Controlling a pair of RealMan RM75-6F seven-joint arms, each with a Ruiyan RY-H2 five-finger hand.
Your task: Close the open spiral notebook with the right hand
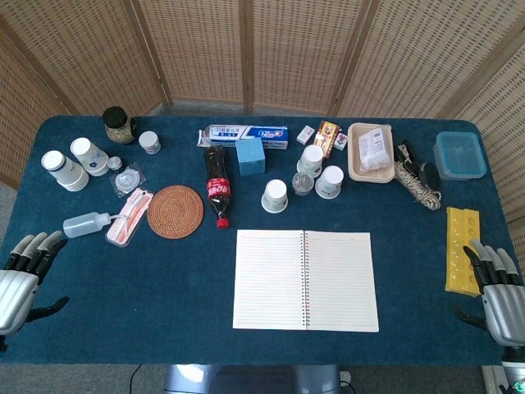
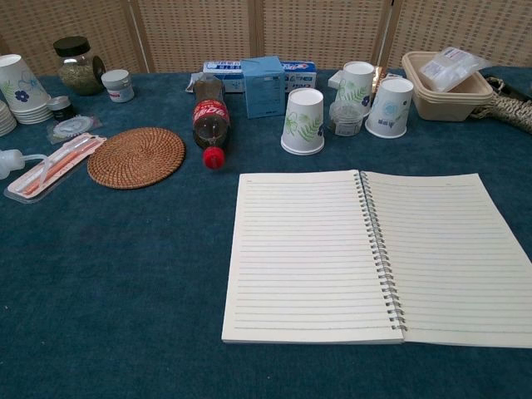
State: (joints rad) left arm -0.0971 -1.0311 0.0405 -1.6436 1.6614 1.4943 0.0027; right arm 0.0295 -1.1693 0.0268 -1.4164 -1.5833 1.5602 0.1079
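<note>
While empty, right hand (image 1: 499,289) spreads beside notebook (image 1: 305,280).

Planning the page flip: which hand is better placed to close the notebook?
Probably the right hand. It rests open at the table's right edge, nearer to the notebook than the left hand, and the task assigns it and the right page lies on its side.

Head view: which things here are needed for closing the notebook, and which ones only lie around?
Needed:
spiral notebook, lying open
right hand, open, apart from it

Only lying around:
cola bottle
woven coaster
paper cup
toothpaste box
yellow tray
left hand
</note>
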